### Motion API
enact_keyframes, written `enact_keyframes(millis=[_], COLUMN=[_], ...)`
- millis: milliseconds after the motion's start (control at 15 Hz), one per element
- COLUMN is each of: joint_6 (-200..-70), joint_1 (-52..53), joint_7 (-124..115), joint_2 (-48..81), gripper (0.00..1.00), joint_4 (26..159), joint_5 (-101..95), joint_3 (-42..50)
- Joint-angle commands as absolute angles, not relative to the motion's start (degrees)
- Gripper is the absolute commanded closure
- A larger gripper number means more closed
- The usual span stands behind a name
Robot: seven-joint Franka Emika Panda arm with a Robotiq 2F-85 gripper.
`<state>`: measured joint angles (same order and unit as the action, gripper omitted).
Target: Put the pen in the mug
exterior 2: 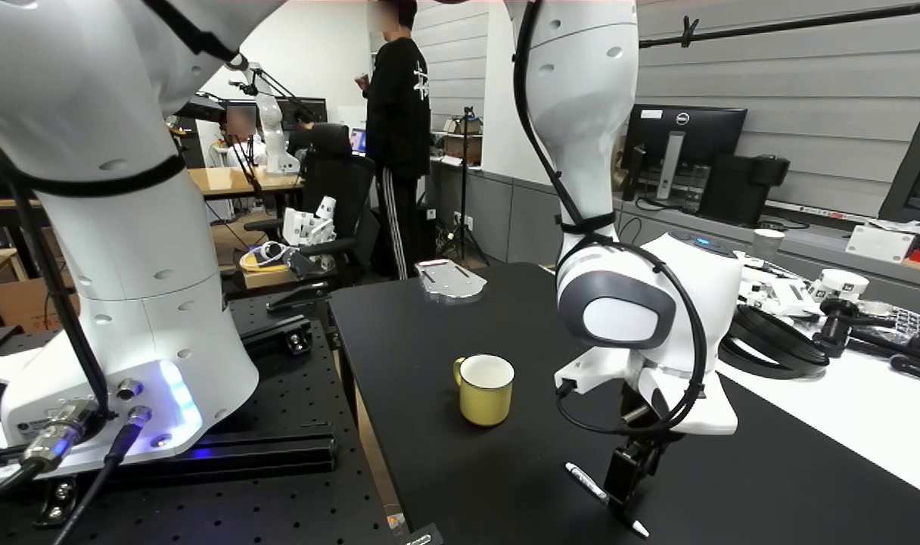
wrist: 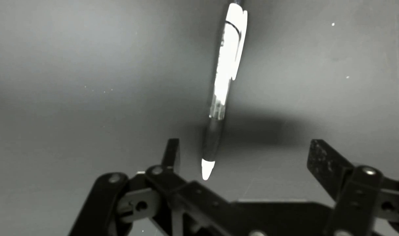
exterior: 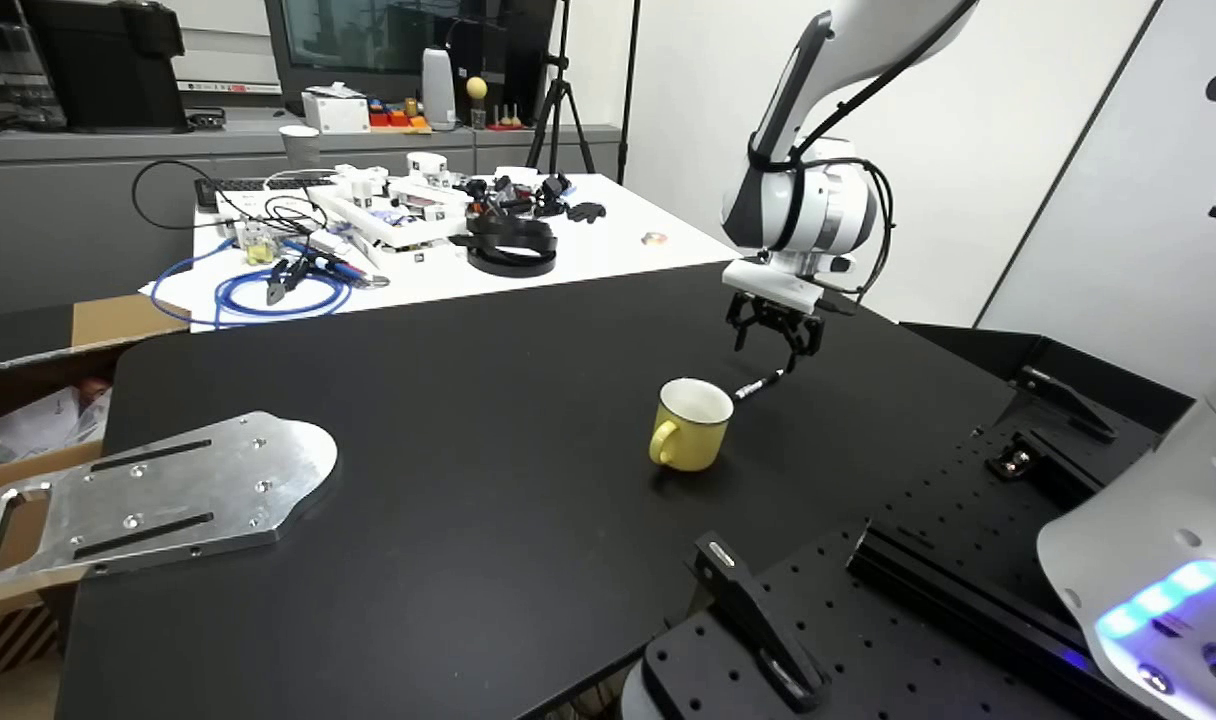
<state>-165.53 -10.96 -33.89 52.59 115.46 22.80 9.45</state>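
Tabletop [exterior: 448, 460]: black, with small pale specks.
Gripper [wrist: 243, 152]: spread wide, pinching nothing, low over tip end of pen [wrist: 220, 93].
Grasping: best to centre over pen first, then descend gently and close squarely across barrel.
Pen direction: flat on tabletop; long axis nearly top-to-bottom in wrist view, white tip toward gripper, clip end toward mug [exterior 2: 486, 397].
Mug: upright, near pen.

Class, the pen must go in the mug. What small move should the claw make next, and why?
Probably shift the claw slightly sideways to centre it over the pen: the wrist view shows its white tip between the open fingers, nearer the one at picture left.
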Motion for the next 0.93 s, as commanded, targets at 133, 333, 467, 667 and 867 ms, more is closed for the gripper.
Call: enact_keyframes(millis=[133,333,467,667,867], joint_6=[-167.22,-167.67,-167.82,-168.54,-168.61], joint_1=[-10.96,-10.83,-10.63,-10.46,-9.85], joint_7=[-33.35,-33.6,-33.83,-33.92,-34.42], joint_2=[54.59,55.47,56.11,57.23,57.73], gripper=[0.0,0.0,0.0,0.33,0.54], joint_4=[114.65,114.44,114.23,113.65,112.89], joint_5=[24.37,24.58,24.9,25.06,25.11], joint_3=[9.27,9.22,9.25,9.29,9.63])
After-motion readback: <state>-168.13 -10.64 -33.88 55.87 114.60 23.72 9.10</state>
